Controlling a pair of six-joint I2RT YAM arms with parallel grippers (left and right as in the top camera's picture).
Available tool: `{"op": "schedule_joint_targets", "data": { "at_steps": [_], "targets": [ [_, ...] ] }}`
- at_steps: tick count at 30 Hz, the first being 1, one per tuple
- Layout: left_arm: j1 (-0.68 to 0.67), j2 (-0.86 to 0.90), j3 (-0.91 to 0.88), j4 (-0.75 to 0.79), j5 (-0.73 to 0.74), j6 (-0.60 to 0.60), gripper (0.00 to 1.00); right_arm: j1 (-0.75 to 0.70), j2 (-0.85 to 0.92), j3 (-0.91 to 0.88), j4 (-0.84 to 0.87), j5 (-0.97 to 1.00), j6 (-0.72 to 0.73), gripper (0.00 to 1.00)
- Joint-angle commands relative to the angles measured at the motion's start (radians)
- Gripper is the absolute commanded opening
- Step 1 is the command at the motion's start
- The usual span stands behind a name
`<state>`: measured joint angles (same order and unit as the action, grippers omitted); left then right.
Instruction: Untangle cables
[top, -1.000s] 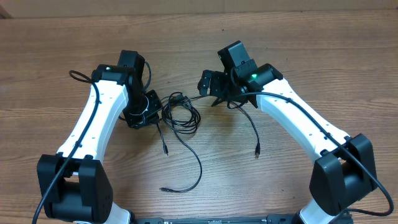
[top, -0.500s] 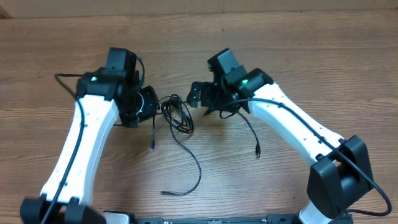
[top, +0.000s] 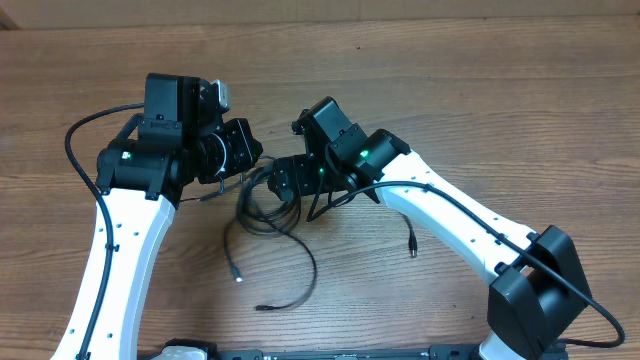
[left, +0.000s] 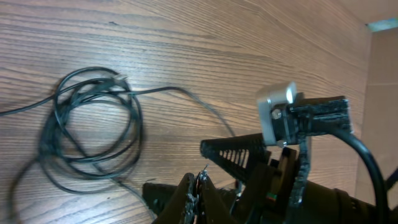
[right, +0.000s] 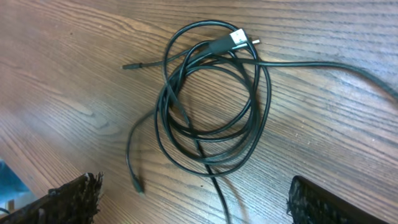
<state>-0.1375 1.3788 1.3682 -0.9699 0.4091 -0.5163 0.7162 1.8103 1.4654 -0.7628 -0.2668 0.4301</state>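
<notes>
Overhead, the left jaws sit under their own black wrist housing, so the tips cannot be read there. The right arm's black head covers the upper right edge of the thin black cables. The left wrist view is dim and cut off at the bottom. It shows the left jaws closed tip to tip low in the frame, with one strand running in beneath them. Whether that strand is nipped cannot be made out. A pale grey block with a thick black lead stands above them, and which arm it belongs to is unclear. In the right wrist view the right jaws stand wide apart with nothing in them. Only the two ragged black fingertips show, both clipped by the lower edge. The cables lie flat on the brown wood-grain table as one loose coil of several loops. The coil is ahead of the open right jaws, roughly centred between the two tips and clear of both. It is beside and ahead of the left jaws. A silver-tipped flat plug rests on the coil's far rim. Loose tails trail off towards the near edge of the table, one ending in a small plug and another in a plug nearer the edge. A further strand leaves the right wrist frame at right, so its end is unseen there.
</notes>
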Motion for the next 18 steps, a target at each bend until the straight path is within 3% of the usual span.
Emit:
{"op": "schedule_joint_targets", "data": {
  "at_steps": [1,8,9,11,14,18],
  "targets": [
    [-0.005,-0.016,0.023,0.011,0.029,0.003,0.04,0.001,0.008,-0.007,0.006,-0.023,-0.047,0.94],
    [-0.005,-0.016,0.023,-0.001,-0.015,0.003,0.05,0.001,0.008,-0.007,-0.002,0.03,-0.046,0.94],
    [-0.005,-0.016,0.023,-0.008,-0.036,0.003,0.08,0.001,0.008,-0.007,-0.006,0.046,-0.046,0.94],
    [-0.005,-0.016,0.023,-0.029,-0.089,0.003,0.27,0.001,0.008,-0.007,-0.013,0.066,-0.046,0.95],
    [-0.005,-0.016,0.022,-0.066,-0.159,0.003,0.45,0.001,0.008,-0.007,-0.016,0.101,-0.046,1.0],
    [-0.005,-0.016,0.022,-0.095,-0.243,0.004,0.8,0.001,0.008,-0.007,-0.024,0.137,-0.045,1.0]
  ]
}}
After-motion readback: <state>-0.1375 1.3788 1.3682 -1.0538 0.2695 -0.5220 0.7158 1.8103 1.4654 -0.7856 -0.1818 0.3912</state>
